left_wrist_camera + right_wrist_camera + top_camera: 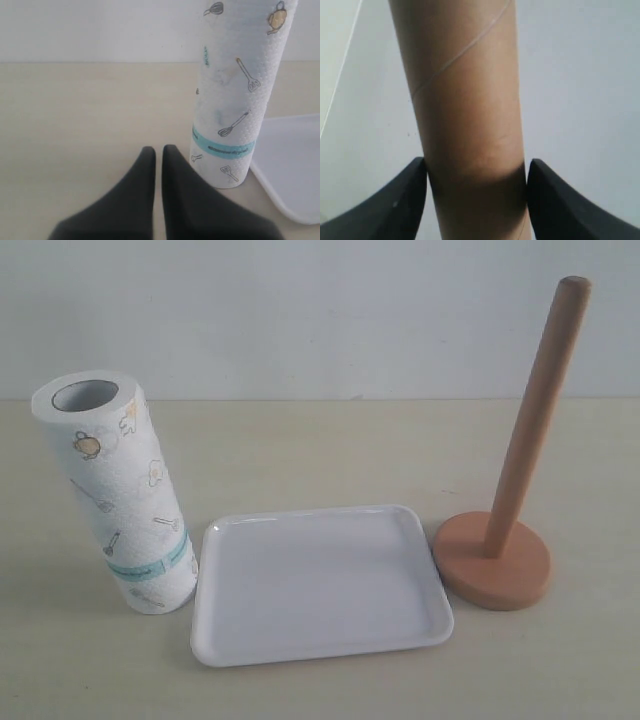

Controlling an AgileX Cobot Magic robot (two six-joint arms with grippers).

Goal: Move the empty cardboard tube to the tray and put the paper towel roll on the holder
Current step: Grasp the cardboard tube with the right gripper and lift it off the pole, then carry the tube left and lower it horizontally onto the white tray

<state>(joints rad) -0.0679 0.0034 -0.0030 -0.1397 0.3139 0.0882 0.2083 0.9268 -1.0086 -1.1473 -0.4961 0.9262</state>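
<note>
The paper towel roll [125, 500] stands upright on the table, left of the white tray [320, 652], which holds nothing. The wooden holder [522, 440] stands bare to the right of the tray. No gripper shows in the exterior view. In the left wrist view my left gripper [159, 150] is shut and holds nothing, well above the table out in front of the paper towel roll [235, 100]. In the right wrist view my right gripper [476, 167] is shut on the empty cardboard tube [465, 100], both fingers pressed against its sides. The tube is out of the exterior view.
The tan table runs back to a pale wall. A corner of the tray [295, 165] lies just past the roll in the left wrist view. Behind the tube only a plain pale surface shows.
</note>
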